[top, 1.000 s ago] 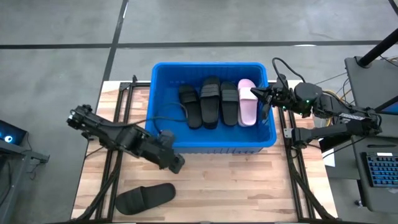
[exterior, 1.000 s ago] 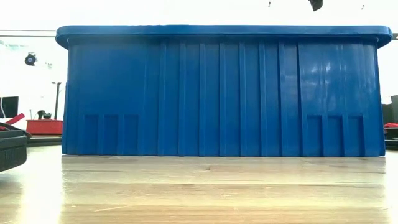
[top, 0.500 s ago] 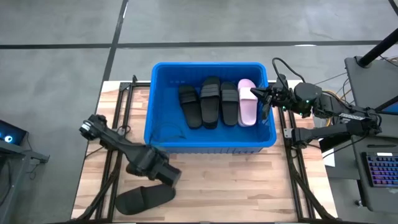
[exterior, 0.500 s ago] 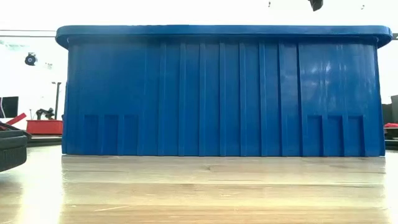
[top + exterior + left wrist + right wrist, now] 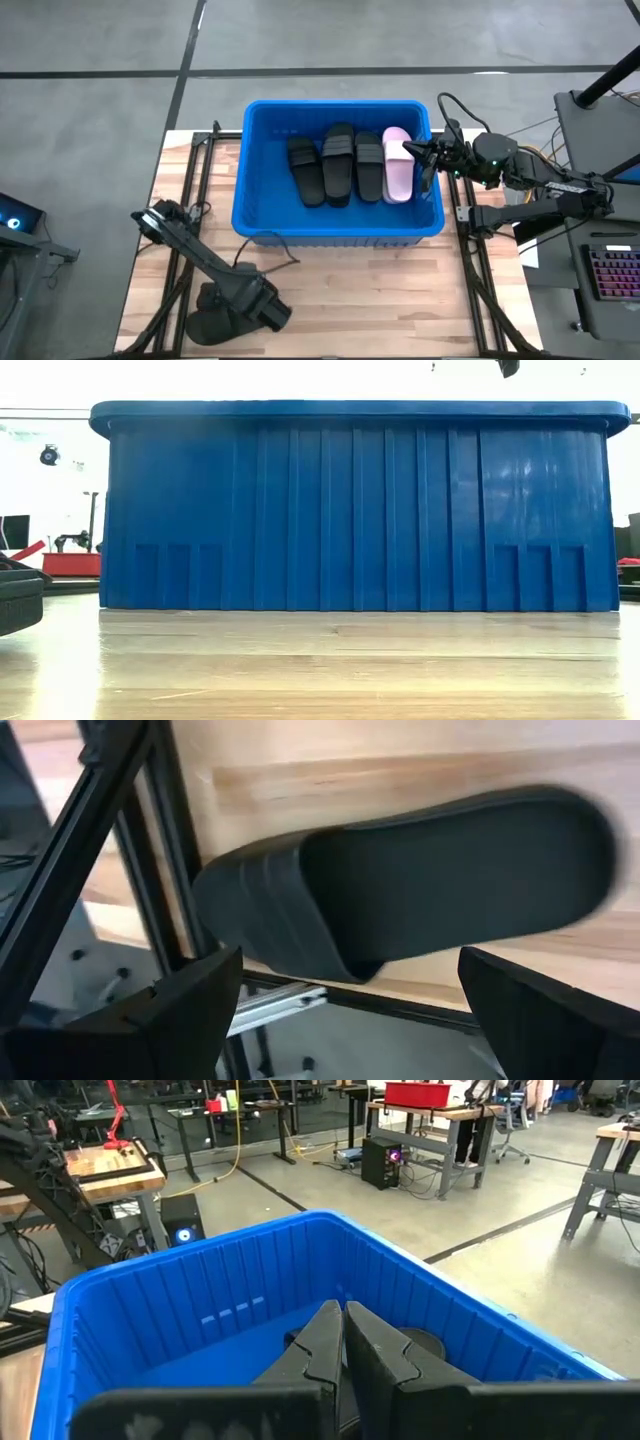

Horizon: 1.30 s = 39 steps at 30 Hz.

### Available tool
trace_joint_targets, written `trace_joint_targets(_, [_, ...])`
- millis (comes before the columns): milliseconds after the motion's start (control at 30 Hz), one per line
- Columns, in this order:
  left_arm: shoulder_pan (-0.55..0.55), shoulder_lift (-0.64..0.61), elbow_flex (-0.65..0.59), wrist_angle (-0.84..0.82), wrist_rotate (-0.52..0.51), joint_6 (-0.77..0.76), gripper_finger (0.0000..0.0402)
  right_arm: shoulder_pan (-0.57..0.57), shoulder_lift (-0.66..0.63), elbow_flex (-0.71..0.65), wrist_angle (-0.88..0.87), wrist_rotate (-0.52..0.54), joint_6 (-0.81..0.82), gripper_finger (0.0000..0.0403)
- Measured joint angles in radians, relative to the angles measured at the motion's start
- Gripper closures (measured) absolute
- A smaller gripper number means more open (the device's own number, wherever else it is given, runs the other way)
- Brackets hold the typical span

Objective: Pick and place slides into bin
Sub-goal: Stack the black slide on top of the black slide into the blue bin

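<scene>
Left gripper (image 5: 262,310) has swung from the blue bin (image 5: 262,234) front down over the last black slide (image 5: 400,880) near the table's front-left edge, jaws wide open, ready to grab. Right gripper (image 5: 412,152) waits closed at the bin's right rim; four slides already lie inside.

In the high view we see only part of the matte black slip-on slide (image 5: 205,322) at the table's near left corner: the left gripper (image 5: 262,312) and its dark arm cover the right end of it. In the left wrist view that slide's heel end (image 5: 590,860) is smeared with blur, and the two dark fingers (image 5: 170,1020) run off the picture's edge. In the low view the large bright blue ribbed plastic bin (image 5: 360,510) blocks everything inside and behind it. In the right wrist view the shut right gripper (image 5: 343,1342) hides most of the black slides (image 5: 425,1344) in the bin.
</scene>
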Motion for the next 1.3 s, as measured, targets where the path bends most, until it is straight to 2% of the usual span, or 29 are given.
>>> trace_joint_targets(267, [-0.04,0.077,-0.049,0.001,0.075,-0.028,0.0048,0.0,0.0,0.0,-0.003,0.0,0.004,0.0394])
trace_joint_targets(533, [-0.062,0.158,-0.05,0.001,0.095,-0.028,0.0048,0.0,0.0,0.0,-0.004,-0.003,0.007,0.0394])
trace_joint_targets(867, [-0.119,0.25,-0.05,0.0,0.226,-0.029,0.0048,0.0,0.0,0.0,-0.004,-0.003,0.008,0.0394])
trace_joint_targets(1300, [-0.134,0.257,-0.1,0.002,0.229,-0.044,0.0055,0.0,0.0,0.0,-0.004,-0.003,-0.007,0.0394])
